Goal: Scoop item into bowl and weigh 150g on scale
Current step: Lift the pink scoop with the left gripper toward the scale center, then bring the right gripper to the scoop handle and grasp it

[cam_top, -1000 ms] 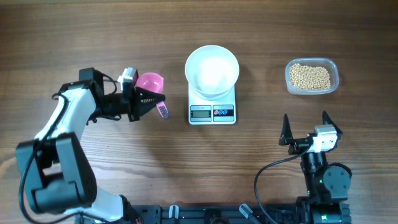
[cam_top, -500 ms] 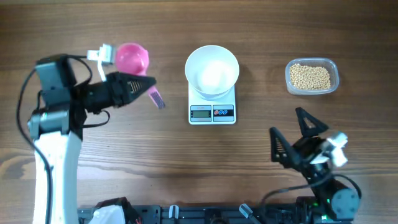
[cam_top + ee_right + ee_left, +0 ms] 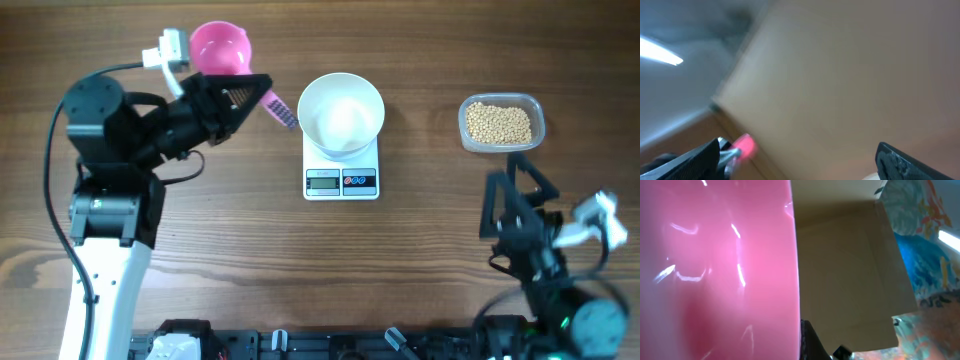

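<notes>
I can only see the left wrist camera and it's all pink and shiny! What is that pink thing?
Observer: It's a pink scoop. The left gripper is shut on its handle, high above the table.
Operator: Are there beans in the bowl yet?
Observer: No, the bowl looks empty. It sits on the scale.
Operator: So where are the beans?
Observer: In a clear container on the far right of the table, just past the right gripper, which is open and holds nothing.
</notes>
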You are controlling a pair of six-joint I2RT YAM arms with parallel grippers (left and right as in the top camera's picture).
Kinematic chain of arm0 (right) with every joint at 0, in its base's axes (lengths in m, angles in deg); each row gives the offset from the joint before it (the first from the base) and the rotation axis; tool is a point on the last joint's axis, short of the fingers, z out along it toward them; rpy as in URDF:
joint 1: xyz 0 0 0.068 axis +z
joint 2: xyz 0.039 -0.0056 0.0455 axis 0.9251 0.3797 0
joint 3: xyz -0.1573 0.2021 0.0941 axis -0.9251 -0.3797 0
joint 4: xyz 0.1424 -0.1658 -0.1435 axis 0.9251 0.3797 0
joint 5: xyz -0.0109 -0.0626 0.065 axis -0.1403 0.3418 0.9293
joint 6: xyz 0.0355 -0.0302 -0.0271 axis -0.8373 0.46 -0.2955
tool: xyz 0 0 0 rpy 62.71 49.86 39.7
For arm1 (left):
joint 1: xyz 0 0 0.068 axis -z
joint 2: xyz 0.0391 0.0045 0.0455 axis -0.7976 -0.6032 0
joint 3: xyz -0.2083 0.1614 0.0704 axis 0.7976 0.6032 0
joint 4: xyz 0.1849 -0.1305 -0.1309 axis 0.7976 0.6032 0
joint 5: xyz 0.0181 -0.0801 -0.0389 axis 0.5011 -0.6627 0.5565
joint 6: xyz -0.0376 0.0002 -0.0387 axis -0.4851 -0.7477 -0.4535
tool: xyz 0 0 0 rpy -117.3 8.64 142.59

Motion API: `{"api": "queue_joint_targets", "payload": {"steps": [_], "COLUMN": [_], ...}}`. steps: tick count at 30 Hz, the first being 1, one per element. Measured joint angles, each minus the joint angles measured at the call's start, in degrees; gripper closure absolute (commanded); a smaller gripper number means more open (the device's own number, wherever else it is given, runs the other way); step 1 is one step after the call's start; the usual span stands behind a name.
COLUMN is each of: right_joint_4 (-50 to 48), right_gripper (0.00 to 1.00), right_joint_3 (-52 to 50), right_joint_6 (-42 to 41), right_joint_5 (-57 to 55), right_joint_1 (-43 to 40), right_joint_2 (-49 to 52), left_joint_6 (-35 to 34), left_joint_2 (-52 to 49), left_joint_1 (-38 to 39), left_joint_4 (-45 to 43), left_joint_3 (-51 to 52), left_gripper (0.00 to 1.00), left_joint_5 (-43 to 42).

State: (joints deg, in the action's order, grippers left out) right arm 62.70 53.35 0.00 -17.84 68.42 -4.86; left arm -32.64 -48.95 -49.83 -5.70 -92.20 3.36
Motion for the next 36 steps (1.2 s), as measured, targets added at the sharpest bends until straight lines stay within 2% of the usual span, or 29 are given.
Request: {"api": "queue_joint_targets", "payload": {"steps": [2,3,5,7,8,9,10,11,14,18,25,28,33,36], "right_joint_4": [12.3,15.4,16.4,14.6,12.8,12.0,11.3,11.2,5.9,-6.7,-8.0,-9.9,-19.7,-18.8], "right_gripper": [0.0,0.0,0.0,0.0,0.01,0.12,0.23,0.25,0.24,0.15,0.14,0.14,0.14,0.14], "right_joint_3": [11.8,16.3,23.8,27.2,27.6,27.9,28.0,28.0,27.9,27.8,27.8,27.8,27.8,27.8], "right_joint_6": [6.6,10.0,14.0,13.9,12.2,9.5,3.5,-0.7,-8.7,-20.0,-37.4,-41.9,-45.0,-47.3], "right_joint_5": [2.2,4.7,11.9,18.3,21.3,23.4,25.9,29.2,32.3,33.4,29.7,29.1,27.4,26.0], "right_joint_1": [0.0,0.0,0.0,0.0,0.0,0.0,0.1,0.2,2.0,7.8,16.7,19.0,19.8,19.8], "right_joint_2": [8.7,12.3,19.0,23.2,24.9,26.0,27.8,31.3,36.2,40.6,46.0,48.2,49.8,49.9], "left_joint_6": [-0.7,-0.9,-1.3,-1.5,-1.8,-2.2,-2.8,-4.2,-7.0,-9.6,-14.7,-15.6,-16.2,-16.4], "left_joint_2": [-0.3,-0.3,-0.4,-0.4,-0.4,-0.4,-0.4,-0.4,-0.4,-0.5,-0.5,-0.5,-0.5,-0.5], "left_joint_1": [1.5,1.9,2.9,3.8,4.2,4.5,4.8,5.5,7.3,11.1,18.1,18.5,19.3,19.8], "left_joint_4": [0.0,0.0,0.0,0.0,0.0,0.0,0.0,0.0,-0.5,-2.5,-9.4,-9.6,-9.7,-9.7], "left_joint_3": [0.0,0.0,0.0,0.0,0.0,0.0,0.0,0.0,0.0,0.0,0.0,0.0,0.0,0.0], "left_gripper": [0.96,0.96,0.96,0.96,0.96,0.96,0.96,0.96,0.96,0.96,0.96,0.96,0.96,0.96], "left_joint_5": [1.1,1.5,2.5,3.9,4.6,5.1,5.8,7.1,10.3,14.4,21.4,22.8,23.8,23.8]}}
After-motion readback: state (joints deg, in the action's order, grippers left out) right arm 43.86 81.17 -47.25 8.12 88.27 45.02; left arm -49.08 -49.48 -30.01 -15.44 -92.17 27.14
